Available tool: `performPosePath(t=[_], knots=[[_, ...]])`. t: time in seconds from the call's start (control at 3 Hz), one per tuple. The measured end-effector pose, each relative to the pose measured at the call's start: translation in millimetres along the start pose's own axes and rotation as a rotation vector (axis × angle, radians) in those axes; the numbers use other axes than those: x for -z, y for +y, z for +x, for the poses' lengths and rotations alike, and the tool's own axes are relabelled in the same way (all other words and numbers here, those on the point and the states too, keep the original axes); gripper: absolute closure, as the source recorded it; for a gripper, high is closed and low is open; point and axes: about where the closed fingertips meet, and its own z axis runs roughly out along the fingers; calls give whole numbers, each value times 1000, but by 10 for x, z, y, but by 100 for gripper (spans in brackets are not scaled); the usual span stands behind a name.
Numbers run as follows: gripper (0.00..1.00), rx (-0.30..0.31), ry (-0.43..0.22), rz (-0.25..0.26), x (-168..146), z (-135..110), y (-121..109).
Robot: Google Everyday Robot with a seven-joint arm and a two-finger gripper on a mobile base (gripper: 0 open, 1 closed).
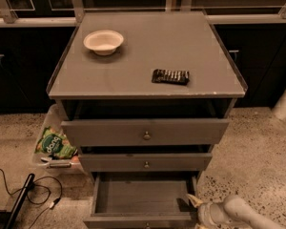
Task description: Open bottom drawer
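The grey cabinet has three drawers. The bottom drawer (138, 197) is pulled out toward me and its empty grey inside shows; its front rim lies at the lower edge of the view with the knob (147, 224) just visible. The middle drawer (145, 162) is shut and the top drawer (145, 131) is partly pulled out, each with a small round knob. My gripper (194, 205) is low at the right, beside the open drawer's right front corner, with the pale arm behind it.
A white bowl (103, 41) and a dark flat packet (170, 76) lie on the cabinet top (133, 66). A clear bin with a green bag (55, 144) stands at the cabinet's left. Black cables (33, 194) lie on the speckled floor. Dark cabinets stand behind.
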Motion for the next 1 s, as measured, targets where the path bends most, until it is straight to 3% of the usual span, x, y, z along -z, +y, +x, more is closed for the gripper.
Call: performPosePath(t=[0.33, 0.67, 1.0], knots=[[0, 37, 23, 105, 656, -4, 20], [0, 36, 49, 183, 1245, 95, 71], [0, 29, 58, 207, 1411, 148, 110]])
